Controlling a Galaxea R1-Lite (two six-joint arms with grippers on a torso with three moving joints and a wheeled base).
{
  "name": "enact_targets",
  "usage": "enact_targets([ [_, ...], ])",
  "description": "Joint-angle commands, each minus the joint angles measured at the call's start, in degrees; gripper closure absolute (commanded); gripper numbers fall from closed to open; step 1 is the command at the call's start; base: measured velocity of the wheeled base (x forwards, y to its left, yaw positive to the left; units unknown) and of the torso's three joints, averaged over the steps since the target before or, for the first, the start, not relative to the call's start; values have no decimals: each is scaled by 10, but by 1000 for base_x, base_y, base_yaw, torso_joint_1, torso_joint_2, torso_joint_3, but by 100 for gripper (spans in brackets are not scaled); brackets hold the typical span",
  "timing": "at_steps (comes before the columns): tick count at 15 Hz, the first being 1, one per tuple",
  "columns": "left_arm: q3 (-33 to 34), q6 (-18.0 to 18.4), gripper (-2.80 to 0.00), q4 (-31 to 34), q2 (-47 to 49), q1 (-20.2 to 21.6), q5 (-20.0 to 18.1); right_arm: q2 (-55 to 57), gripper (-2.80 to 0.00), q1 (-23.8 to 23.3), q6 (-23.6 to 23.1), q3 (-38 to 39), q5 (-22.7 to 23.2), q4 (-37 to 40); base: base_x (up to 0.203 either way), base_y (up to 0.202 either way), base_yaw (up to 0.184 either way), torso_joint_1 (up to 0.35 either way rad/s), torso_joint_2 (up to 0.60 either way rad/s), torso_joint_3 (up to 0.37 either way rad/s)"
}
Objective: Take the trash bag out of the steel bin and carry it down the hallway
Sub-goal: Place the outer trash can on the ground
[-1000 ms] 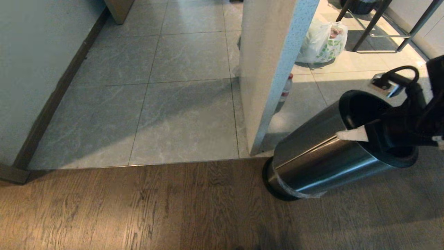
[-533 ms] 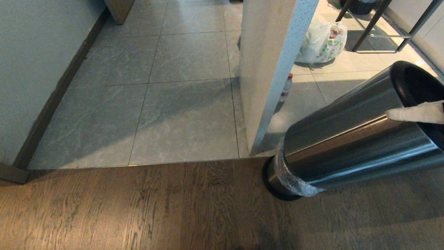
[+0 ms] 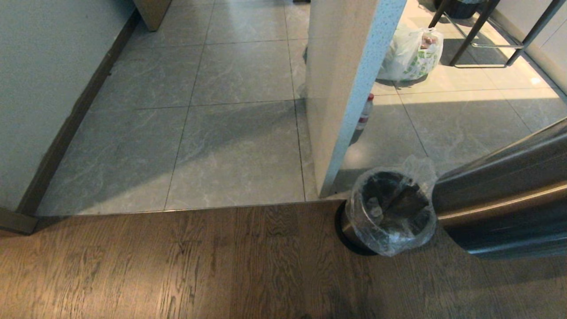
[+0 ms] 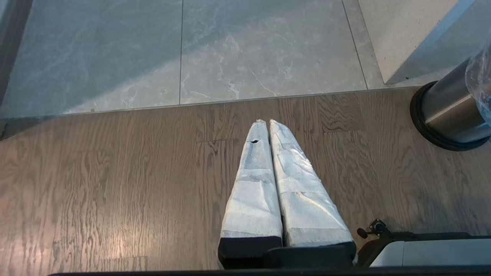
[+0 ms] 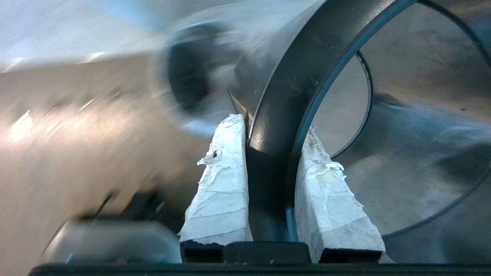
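The clear trash bag sits uncovered, stretched over the low part of the steel bin that stands on its black base ring on the wood floor. Dark rubbish shows inside it. The bin's tall steel sleeve hangs tilted to the right of the bag, running out of the head view. My right gripper is shut on the sleeve's black rim ring, one finger outside and one inside. My left gripper is shut and empty over the wood floor, left of the bin base and a bit of the bag.
A white pillar rises just behind the bin. The hallway tiles stretch away left of it, bounded by a wall with dark skirting. Behind the pillar lie a white bag with green print, a small bottle and stool legs.
The steel sleeve has slid up and to the right off the bin's lower part, uncovering the clear bag. The right gripper with the rim has passed out of the head view.
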Motion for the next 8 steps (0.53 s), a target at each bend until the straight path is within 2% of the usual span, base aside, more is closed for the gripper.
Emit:
enact_targets([
  [1, 0, 0, 0, 0, 0, 0, 0, 46, 0, -61, 0, 3, 0, -12, 0, 0, 0, 0, 0, 0],
  [4, 0, 0, 0, 0, 0, 0, 0, 151, 0, -126, 1, 26, 0, -82, 0, 0, 0, 0, 0, 0],
  [8, 0, 0, 0, 0, 0, 0, 0, 324, 0, -160, 10, 30, 0, -214, 0, 0, 0, 0, 0, 0],
])
